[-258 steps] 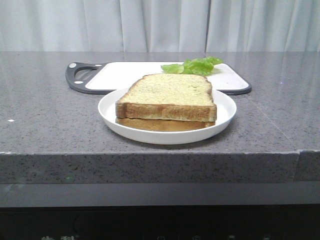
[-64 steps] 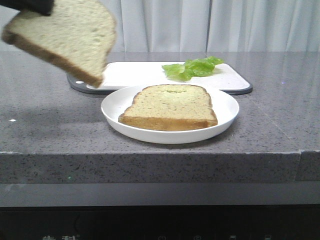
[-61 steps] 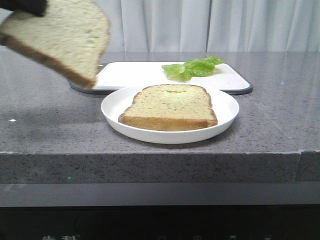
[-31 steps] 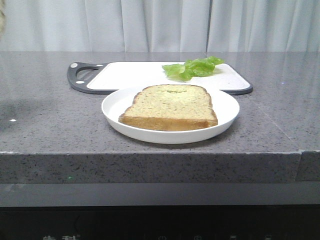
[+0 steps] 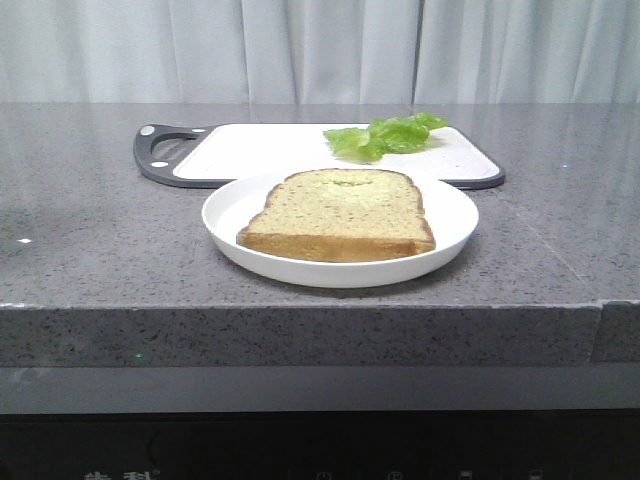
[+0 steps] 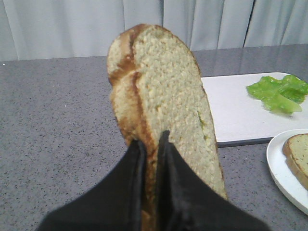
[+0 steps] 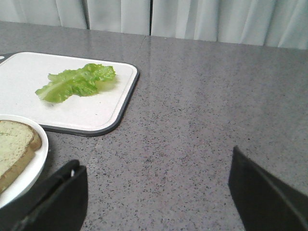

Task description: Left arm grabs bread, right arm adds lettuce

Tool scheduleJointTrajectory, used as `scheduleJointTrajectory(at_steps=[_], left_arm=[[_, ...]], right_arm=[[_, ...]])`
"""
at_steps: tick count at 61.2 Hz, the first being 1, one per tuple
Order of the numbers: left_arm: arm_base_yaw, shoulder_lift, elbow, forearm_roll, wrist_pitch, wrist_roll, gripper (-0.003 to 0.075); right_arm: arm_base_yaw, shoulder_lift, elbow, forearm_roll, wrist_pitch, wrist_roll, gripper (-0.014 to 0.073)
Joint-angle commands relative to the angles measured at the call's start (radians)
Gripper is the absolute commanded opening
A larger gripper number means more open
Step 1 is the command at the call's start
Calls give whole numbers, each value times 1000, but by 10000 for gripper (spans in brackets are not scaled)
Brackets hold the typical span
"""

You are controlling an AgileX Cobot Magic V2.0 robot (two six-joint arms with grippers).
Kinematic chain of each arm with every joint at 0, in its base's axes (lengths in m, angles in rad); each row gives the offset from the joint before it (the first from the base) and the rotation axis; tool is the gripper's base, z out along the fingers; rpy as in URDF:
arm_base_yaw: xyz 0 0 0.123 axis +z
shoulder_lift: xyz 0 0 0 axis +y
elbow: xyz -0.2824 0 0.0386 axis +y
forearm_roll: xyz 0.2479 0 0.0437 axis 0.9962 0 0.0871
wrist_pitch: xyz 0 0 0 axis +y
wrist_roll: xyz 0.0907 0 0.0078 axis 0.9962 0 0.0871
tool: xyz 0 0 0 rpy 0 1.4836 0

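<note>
The left hand [image 6: 150,144] grips the bread [image 6: 163,106] by its crust edge, the two black fingers [image 6: 137,159] pinched narrow on the slice, which stands on edge above the grey desk [image 6: 57,120]; only the left wrist view shows this, since the front view has neither hand nor the held slice in frame. The right hand [image 7: 159,192] holds nothing, its two dark fingers [image 7: 57,192] spread wide apart over bare desk, just beside the cutting board's corner. The lettuce [image 7: 77,82] lies flat on the white cutting board [image 7: 29,101], near its far right corner in the front view, well apart from both hands. In front of the board sits a white plate [image 5: 450,225] holding one thinner bread slice [image 5: 340,212] with a green smear on top; the plate's far rim overlaps the board's front edge in the front view, though whether they touch cannot be told. Open desk lies to the left and right of the plate, and the desk's front edge runs close below it.
</note>
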Motion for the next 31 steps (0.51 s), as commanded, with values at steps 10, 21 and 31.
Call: scheduleJointTrajectory(at_steps=[10, 21, 31], left_arm=[[4, 1, -30, 21, -78, -11, -19], [4, 1, -30, 21, -78, -11, -19], [4, 1, -30, 21, -78, -11, -19]], right_arm=[[-6, 274, -190, 0, -79, -6, 612], [-4, 525, -325, 0, -110, -74, 559], [36, 726, -481, 0, -66, -91, 559]])
